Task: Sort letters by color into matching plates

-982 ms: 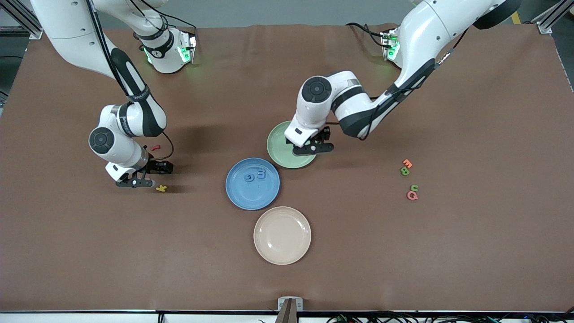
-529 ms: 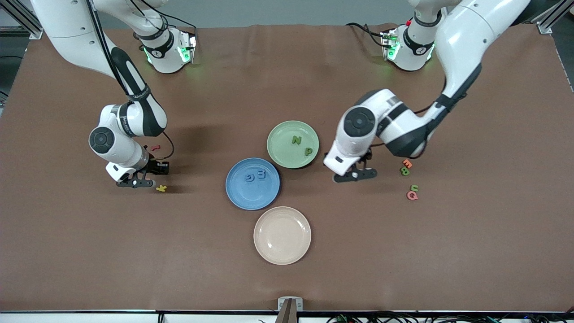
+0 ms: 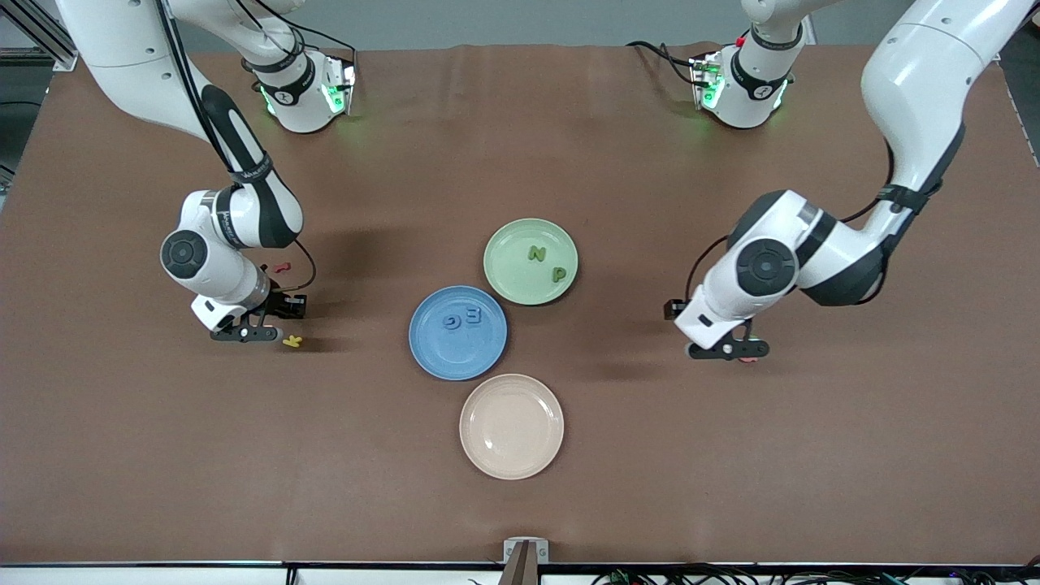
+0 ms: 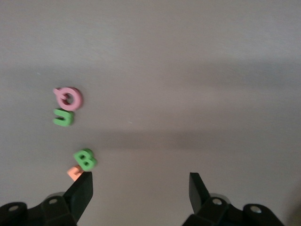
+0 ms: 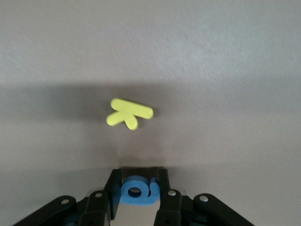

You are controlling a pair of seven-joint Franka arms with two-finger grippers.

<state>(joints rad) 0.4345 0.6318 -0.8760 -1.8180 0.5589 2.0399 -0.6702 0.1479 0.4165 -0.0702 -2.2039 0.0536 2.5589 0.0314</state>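
A small, rounded blue foam letter (image 5: pixel 137 191) sits pinched in the right gripper (image 5: pixel 137 190).

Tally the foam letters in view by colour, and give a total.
Green foam letters: 4, two in the round pale green plate, two on the table
Blue foam letters: 3, two in the round blue plate, one blue foam letter in the right gripper jaws
Yellow foam letter: 1
Red foam letter: 1
Pink foam letter: 1
Orange foam letter: 1
Total: 11
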